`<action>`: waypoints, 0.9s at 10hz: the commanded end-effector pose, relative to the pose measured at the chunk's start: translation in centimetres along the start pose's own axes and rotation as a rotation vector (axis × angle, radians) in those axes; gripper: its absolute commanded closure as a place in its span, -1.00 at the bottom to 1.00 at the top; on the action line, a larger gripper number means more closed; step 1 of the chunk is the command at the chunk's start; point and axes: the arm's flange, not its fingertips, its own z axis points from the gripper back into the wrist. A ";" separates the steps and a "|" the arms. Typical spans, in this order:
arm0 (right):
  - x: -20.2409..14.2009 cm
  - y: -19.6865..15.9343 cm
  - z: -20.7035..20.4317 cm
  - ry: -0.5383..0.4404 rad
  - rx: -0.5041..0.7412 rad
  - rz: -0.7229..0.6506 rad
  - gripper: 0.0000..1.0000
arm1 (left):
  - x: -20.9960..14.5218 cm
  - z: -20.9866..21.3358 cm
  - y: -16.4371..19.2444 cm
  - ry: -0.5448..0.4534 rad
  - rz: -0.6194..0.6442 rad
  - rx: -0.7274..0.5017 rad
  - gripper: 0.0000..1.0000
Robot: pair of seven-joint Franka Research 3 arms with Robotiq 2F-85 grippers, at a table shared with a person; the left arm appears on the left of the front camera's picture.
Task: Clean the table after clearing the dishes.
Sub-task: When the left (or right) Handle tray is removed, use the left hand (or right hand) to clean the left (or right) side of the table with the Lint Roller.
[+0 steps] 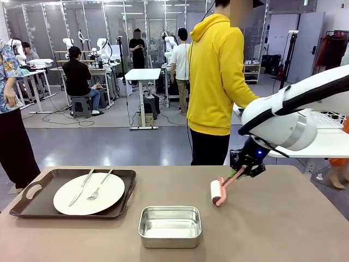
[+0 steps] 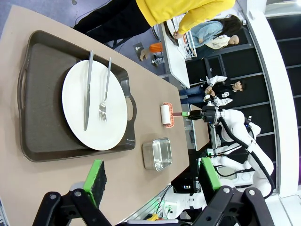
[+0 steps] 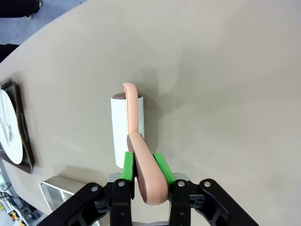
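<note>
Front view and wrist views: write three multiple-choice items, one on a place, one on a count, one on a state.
1. Where is the steel pan relative to the tray?
A. on it
B. on the table, to its right in the front view
C. under it

2. How many plates lie on the tray?
A. one
B. two
C. three

3. The right gripper is:
A. open
B. shut on the lint roller
C. shut on a fork

Key: B, the pan stands on bare tabletop beside the tray; A, only one is there; B, the green pads clamp the roller's pink handle.
</note>
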 end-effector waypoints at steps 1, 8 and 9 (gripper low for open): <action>-0.6 -4.1 -0.7 0.041 -0.027 0.027 0.53 | 0.0 0.3 -0.1 0.000 -0.015 -0.018 -1.00; 1.7 -11.7 0.4 0.126 -0.056 0.050 0.53 | 0.0 0.3 -0.1 0.000 -0.015 -0.018 -1.00; 2.1 -13.3 -0.1 0.134 -0.070 0.072 0.53 | 0.0 0.3 -0.1 0.000 -0.015 -0.018 -1.00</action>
